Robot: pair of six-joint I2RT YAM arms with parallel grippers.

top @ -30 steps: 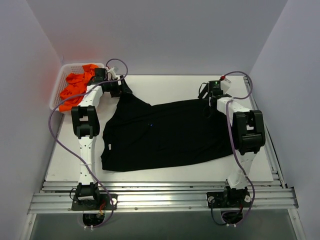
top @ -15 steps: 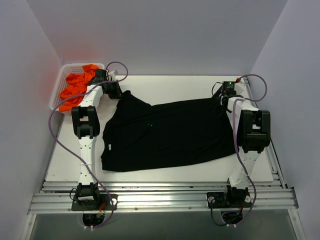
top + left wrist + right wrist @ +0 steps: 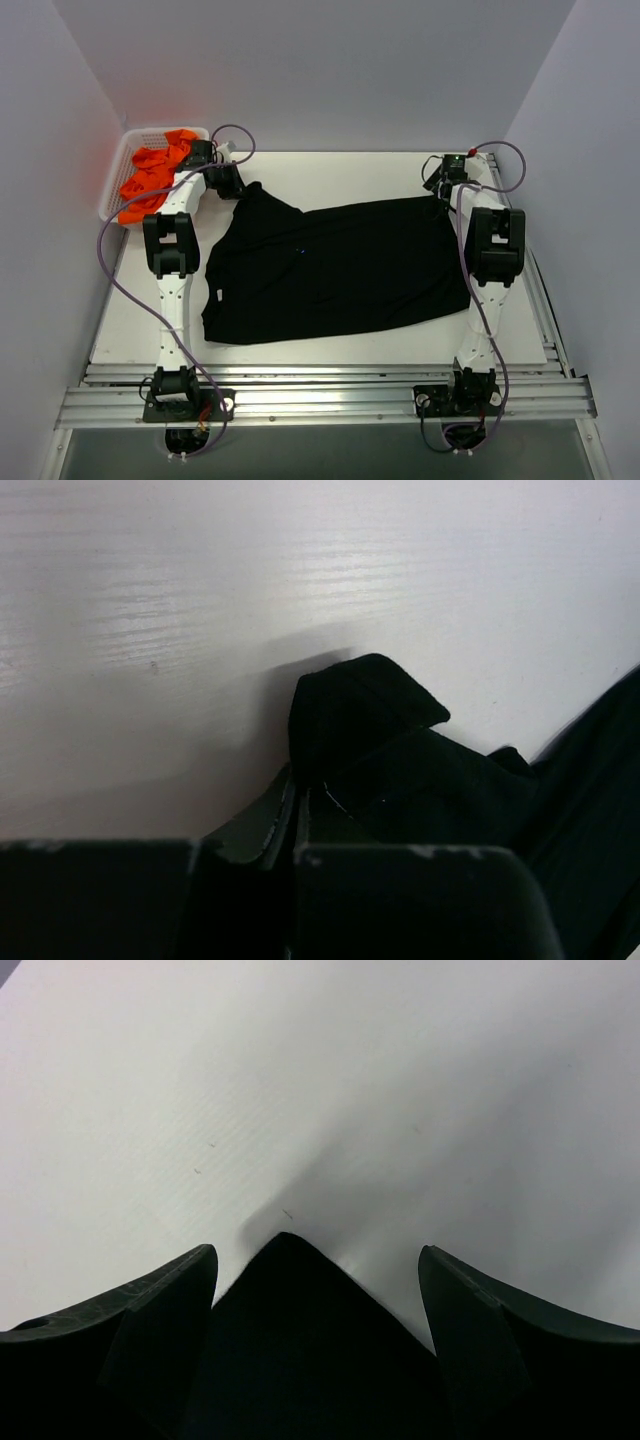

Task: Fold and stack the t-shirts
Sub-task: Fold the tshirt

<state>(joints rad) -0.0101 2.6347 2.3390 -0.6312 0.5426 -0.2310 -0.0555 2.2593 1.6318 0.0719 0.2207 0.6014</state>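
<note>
A black t-shirt (image 3: pixel 330 265) lies spread flat across the middle of the table. My left gripper (image 3: pixel 228 181) sits at its far left corner, shut on a bunched fold of the black cloth (image 3: pixel 370 715); in the left wrist view the left gripper (image 3: pixel 297 792) has its jaws pressed together on that fold. My right gripper (image 3: pixel 440 188) is at the shirt's far right corner. It stands open, and the pointed black corner (image 3: pixel 300 1330) lies between its fingers (image 3: pixel 165 1295), ungripped. Orange t-shirts (image 3: pixel 150 180) are heaped in the basket.
A white mesh basket (image 3: pixel 113 175) stands at the far left corner beside the left arm. Grey walls close in the table on the left, back and right. A metal rail (image 3: pixel 320 385) runs along the near edge.
My left gripper has closed on the shirt's far left corner. The right arm swung rightward and settled over the far right corner, jaws still open. The shirt has barely shifted.
</note>
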